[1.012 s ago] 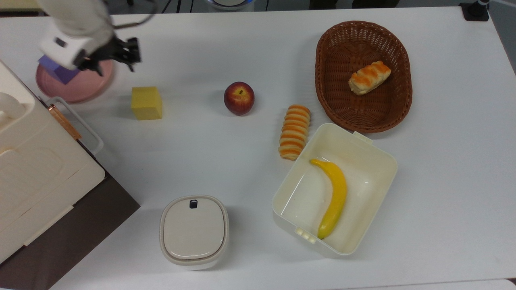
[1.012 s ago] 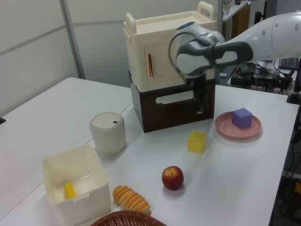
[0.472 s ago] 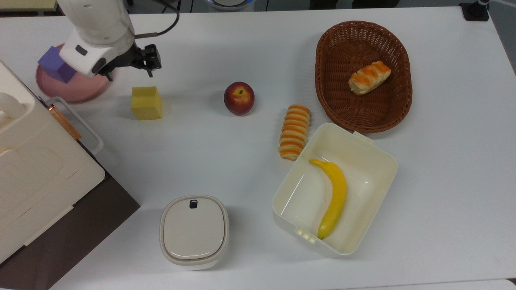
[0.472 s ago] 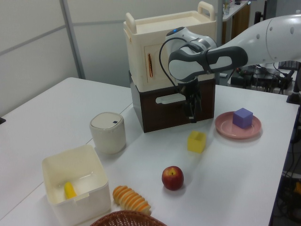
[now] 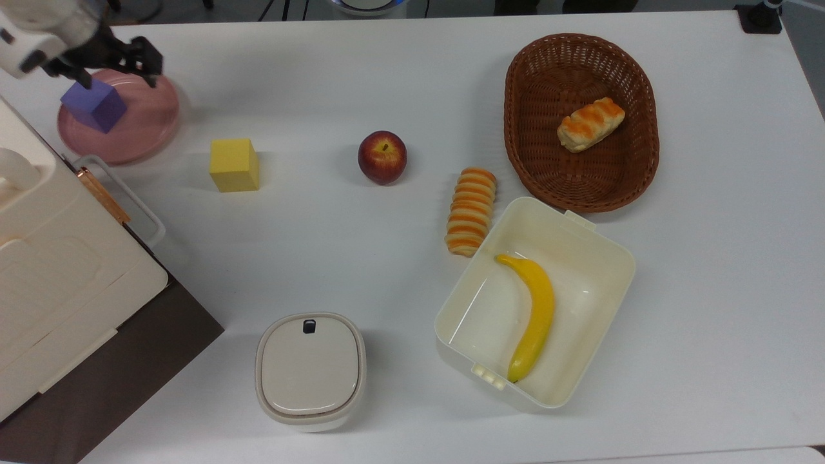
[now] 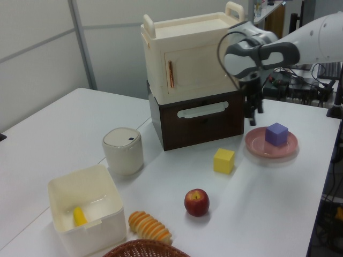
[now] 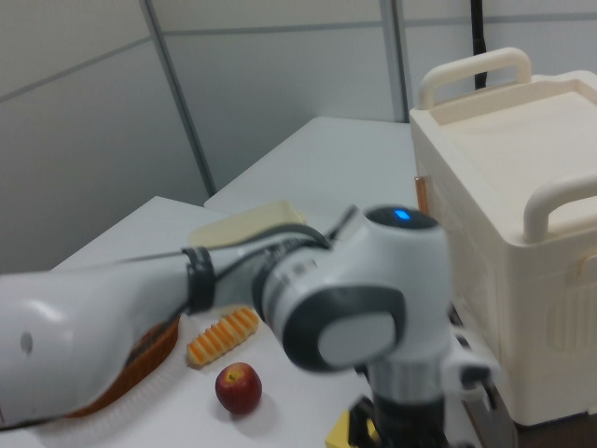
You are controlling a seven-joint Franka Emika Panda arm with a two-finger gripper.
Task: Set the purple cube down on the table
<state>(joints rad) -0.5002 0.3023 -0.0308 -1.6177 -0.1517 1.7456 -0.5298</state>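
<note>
Pretty clearly a robotics lab or test room, not anybody's kitchen. The big white table (image 5: 412, 64) is laid out like a staged set: fake-looking food such as a striped bread roll (image 5: 471, 211) and an apple (image 5: 382, 157) spaced out neatly near its middle, plus plain foam-style blocks. Behind the table in the left view are grey partition wall panels (image 6: 37, 59) on one side, and cables and electronic gear (image 6: 286, 88) beyond its far edge by the robot arm (image 6: 300, 45). At the table's far corner in the top view sits a black clamp mount (image 5: 759, 18).
</note>
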